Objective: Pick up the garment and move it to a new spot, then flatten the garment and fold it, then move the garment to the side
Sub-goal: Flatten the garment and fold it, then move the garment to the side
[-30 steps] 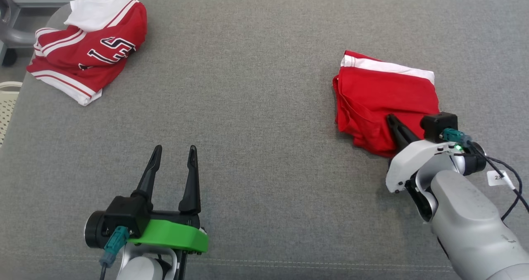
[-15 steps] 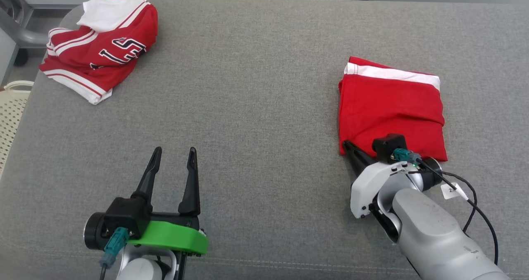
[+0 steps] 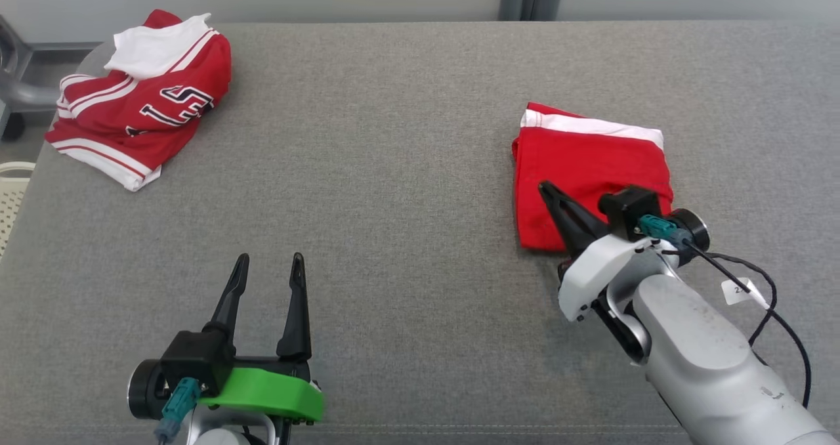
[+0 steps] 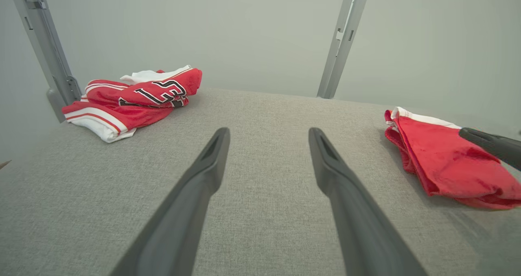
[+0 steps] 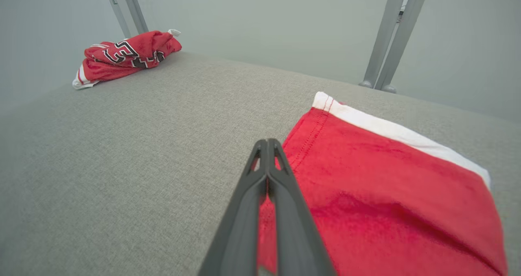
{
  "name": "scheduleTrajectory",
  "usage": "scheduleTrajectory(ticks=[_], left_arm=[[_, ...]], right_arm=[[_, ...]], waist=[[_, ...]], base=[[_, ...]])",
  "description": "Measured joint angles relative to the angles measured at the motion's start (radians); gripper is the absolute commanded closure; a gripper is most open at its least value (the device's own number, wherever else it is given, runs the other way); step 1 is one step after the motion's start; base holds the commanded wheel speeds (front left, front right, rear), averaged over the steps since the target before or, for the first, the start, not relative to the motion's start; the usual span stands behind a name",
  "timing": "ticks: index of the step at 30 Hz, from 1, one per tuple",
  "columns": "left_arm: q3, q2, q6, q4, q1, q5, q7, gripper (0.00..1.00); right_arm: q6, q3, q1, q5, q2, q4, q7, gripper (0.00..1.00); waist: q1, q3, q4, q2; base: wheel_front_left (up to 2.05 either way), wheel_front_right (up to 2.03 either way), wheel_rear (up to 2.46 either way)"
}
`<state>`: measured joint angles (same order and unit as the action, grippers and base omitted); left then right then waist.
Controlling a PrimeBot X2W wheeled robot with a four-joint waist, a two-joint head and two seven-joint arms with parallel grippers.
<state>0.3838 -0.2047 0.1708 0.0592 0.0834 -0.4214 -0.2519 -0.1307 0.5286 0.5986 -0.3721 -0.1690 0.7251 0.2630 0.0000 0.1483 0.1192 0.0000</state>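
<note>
Head view: the folded garment lies on the right half of the table. The right claw is clenched over the garment's near left corner, gripping no cloth. Judged step: moving it aside; the next move calls for a push or a regrip.

Left wrist view: left claw released, idle.

Right wrist view: a jersey lies far left, well apart; nothing obstructs.

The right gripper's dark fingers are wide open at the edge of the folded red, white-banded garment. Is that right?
No: the right gripper is shut, fingers together, as the right wrist view shows. It is at the edge of the folded red garment.
</note>
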Motion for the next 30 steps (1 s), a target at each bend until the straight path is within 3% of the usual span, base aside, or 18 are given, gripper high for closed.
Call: scheduleTrajectory(ticks=[1, 2, 12, 23, 30], left_arm=[[0.0, 0.0, 0.001, -0.001, -0.003, 0.0, 0.001, 0.0], [0.001, 0.0, 0.001, -0.002, -0.006, -0.001, 0.001, 0.0], [-0.002, -0.005, 0.016, -0.009, -0.043, -0.009, 0.004, 0.0], [-0.026, -0.015, 0.042, -0.028, -0.081, -0.021, 0.0, 0.0], [-0.025, -0.015, 0.045, -0.038, -0.091, -0.021, -0.001, 0.0]], right_arm=[[0.0, -0.014, -0.007, 0.008, -0.008, -0.021, 0.0, 0.53], [0.0, -0.028, -0.014, 0.018, -0.016, -0.042, 0.0, 0.01], [0.0, -0.164, -0.083, 0.078, -0.05, -0.145, 0.0, 0.0], [0.0, -0.313, -0.148, 0.052, -0.089, -0.132, -0.047, 0.0], [0.0, -0.366, -0.159, 0.002, -0.105, -0.072, -0.143, 0.0]], waist=[[0.0, -0.005, -0.006, 0.0], [0.0, -0.01, -0.013, 0.0], [0.0, -0.06, -0.086, 0.0], [0.0, -0.11, -0.151, 0.0], [0.0, -0.111, -0.134, 0.0]], base=[[0.0, 0.0, 0.0], [0.0, 0.0, 0.0], [0.0, 0.0, 0.0], [0.0, 0.0, 0.0], [0.0, 0.0, 0.0]])
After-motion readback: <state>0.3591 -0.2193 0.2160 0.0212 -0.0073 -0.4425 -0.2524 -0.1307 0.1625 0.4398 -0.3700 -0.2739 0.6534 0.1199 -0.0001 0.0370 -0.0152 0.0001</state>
